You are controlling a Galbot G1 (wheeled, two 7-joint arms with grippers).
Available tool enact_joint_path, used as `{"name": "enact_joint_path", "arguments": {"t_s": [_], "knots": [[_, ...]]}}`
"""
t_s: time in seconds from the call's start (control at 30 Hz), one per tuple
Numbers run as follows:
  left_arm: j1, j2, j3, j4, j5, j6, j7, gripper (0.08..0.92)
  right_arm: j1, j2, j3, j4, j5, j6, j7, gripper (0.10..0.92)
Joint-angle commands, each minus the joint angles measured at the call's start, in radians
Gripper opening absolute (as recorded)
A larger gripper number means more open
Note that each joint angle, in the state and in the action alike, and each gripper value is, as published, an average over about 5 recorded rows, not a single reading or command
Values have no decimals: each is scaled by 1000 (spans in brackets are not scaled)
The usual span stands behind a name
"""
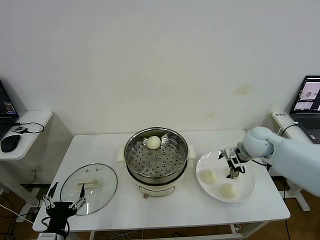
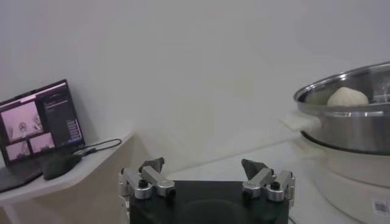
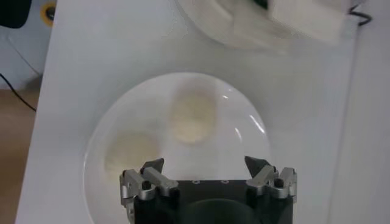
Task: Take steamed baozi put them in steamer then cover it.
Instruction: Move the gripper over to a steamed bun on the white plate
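The steel steamer stands at the table's middle with one baozi on its perforated tray; that bun shows in the left wrist view too. Two more baozi lie on a white plate to the right, and both show in the right wrist view. My right gripper hovers open and empty over the plate beside them. The glass cover with its cream handle lies flat on the table at the left. My left gripper is parked open at the table's front left.
A side desk with a mouse and a laptop stands at the left, another laptop at the far right. The table's front edge runs just below the steamer and the plate.
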Motion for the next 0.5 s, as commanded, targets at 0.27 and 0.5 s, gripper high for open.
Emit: {"name": "enact_joint_path", "arguments": {"t_s": [0.27,0.5], "knots": [[-5,3,-4,8,2,2,1,823,-105,142,57,-138,-27,11,17,823],[-16,3,-2,18,3,5,1,823,-125,166,76,-175,-45,12,26,818]]}}
